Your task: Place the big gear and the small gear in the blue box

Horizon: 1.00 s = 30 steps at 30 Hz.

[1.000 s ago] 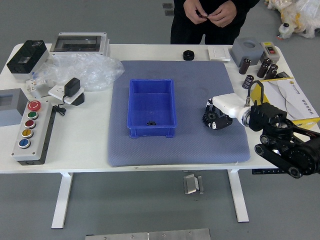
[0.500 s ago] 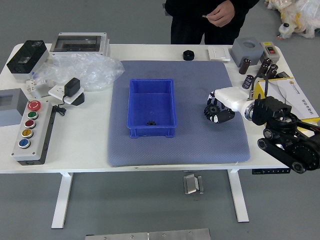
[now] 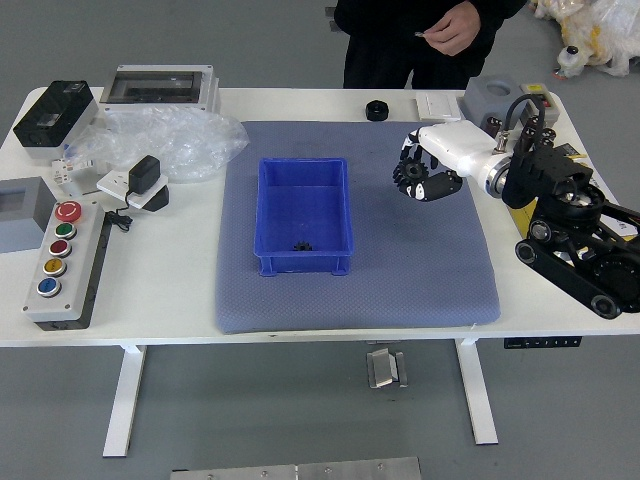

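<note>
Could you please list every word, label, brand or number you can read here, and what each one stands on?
None can be read with certainty.
Yellow-edged sheet at the right: small print, partly behind the arm, too small to read.
Red button at the left: faint marks, too small to read.

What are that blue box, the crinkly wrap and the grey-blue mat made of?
The box looks like smooth moulded plastic: even colour, thin straight walls. The wrap seems glossy clear plastic film, all creases and glints. The mat looks dull and finely textured, perhaps rubber or cloth.
</note>
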Available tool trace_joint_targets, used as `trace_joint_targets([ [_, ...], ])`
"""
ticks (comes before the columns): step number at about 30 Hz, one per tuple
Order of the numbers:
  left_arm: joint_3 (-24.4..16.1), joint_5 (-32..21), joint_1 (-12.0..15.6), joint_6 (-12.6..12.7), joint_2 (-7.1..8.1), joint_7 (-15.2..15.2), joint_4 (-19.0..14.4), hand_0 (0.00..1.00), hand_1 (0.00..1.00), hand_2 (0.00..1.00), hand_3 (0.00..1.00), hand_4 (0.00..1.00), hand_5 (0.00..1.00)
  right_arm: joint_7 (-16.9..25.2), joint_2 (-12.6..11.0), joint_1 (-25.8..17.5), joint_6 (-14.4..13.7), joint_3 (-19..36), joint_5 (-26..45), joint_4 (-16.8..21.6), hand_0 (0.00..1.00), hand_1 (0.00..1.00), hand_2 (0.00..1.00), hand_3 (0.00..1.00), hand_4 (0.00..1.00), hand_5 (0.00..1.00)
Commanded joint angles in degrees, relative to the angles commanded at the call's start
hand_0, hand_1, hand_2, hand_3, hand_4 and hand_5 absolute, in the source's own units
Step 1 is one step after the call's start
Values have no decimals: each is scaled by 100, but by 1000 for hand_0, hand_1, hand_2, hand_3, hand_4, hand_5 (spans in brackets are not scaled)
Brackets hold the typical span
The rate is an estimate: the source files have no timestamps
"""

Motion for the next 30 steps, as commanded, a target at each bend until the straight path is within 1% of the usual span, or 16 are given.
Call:
trace_joint_targets([
  [5,-3,17,-10,-3,-5,1,0,858,827,810,832,698,302,-19,217,111,19,46,15,129,583,448,515,623,549,177],
  [9,17,19,-11,-3,4,6,0,858,827,810,832,698,302,-12,488,216,6,17,29,25,582,448,516,623,551,178],
  [13,38,28,-9,-3,16,16,0,858,827,810,832,698,302,25,870,335,-30,-21,75,-226,582,448,516,623,551,178],
  [16,44,51,-24,-8,-1,17,0,858,827,810,832,698,302,78,1173,395,-71,-51,116,-462,582,449,517,622,552,179],
  [18,43,65,-38,-11,-18,18,0,858,827,810,832,698,302,122,1331,413,-96,-69,152,-627,582,449,517,622,552,179],
  [22,51,79,-44,-11,-34,27,0,858,827,810,832,698,303,203,1556,424,-134,-126,252,-929,582,453,520,623,553,179],
  [25,69,72,-36,-10,-35,32,0,858,827,810,832,698,303,243,1651,416,-142,-155,322,-1096,582,453,520,623,553,179],
  [26,71,74,-36,-10,-35,33,0,858,827,810,832,698,302,255,1674,408,-140,-166,353,-1148,536,454,558,652,711,272],
  [30,82,74,-45,-11,-39,28,0,858,827,810,832,698,302,294,1719,384,-89,-175,446,-1281,536,454,558,652,711,272],
])
